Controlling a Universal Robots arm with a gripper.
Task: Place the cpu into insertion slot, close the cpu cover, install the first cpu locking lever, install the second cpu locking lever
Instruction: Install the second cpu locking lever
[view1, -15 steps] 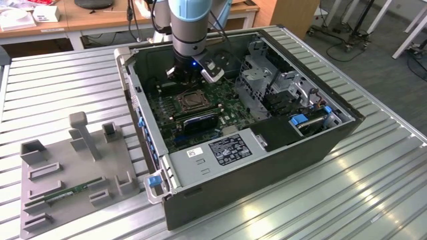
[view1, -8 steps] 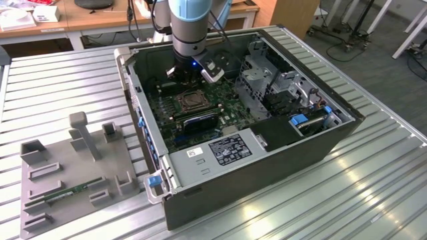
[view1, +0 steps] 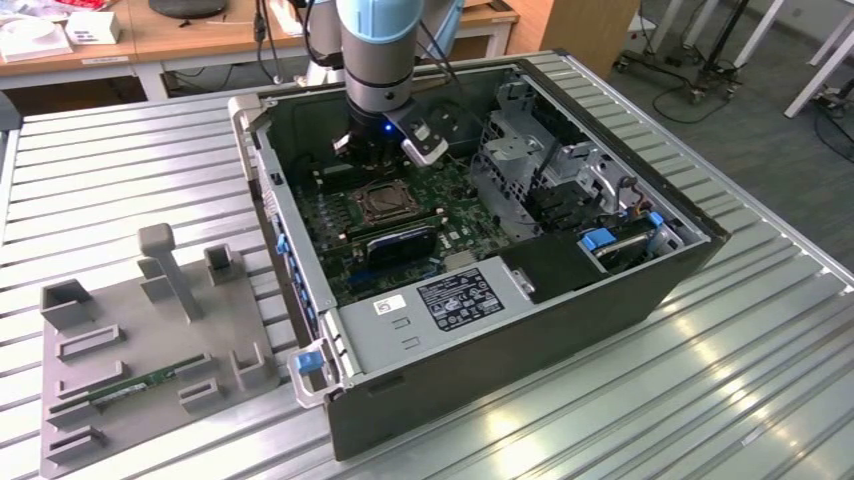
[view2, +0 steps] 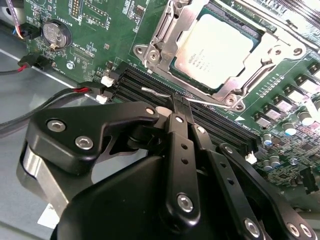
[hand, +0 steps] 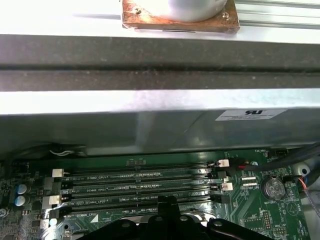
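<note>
The cpu (view2: 217, 45) lies flat in the insertion slot (view1: 380, 203), its silvery face showing through the cut-out. The cpu cover (view2: 162, 35) is down around it as a silvery frame. A thin wire locking lever (view2: 155, 92) runs along the socket edge nearest the memory slots. My gripper (view2: 181, 102) is shut, its black fingertips (hand: 167, 202) pressed together and touching this lever between the socket and the memory slots. In the exterior view the gripper (view1: 363, 150) hangs inside the open computer case, just behind the socket.
Long black memory slots (hand: 140, 185) run beside the fingertips. A coin battery (view2: 53, 32) and red-black cables (view2: 75, 91) lie nearby. The case wall (hand: 150, 120), drive cage (view1: 534, 170) and power supply (view1: 441, 300) hem the board in. A grey fixture tray (view1: 147, 340) holds a green memory stick (view1: 134, 385).
</note>
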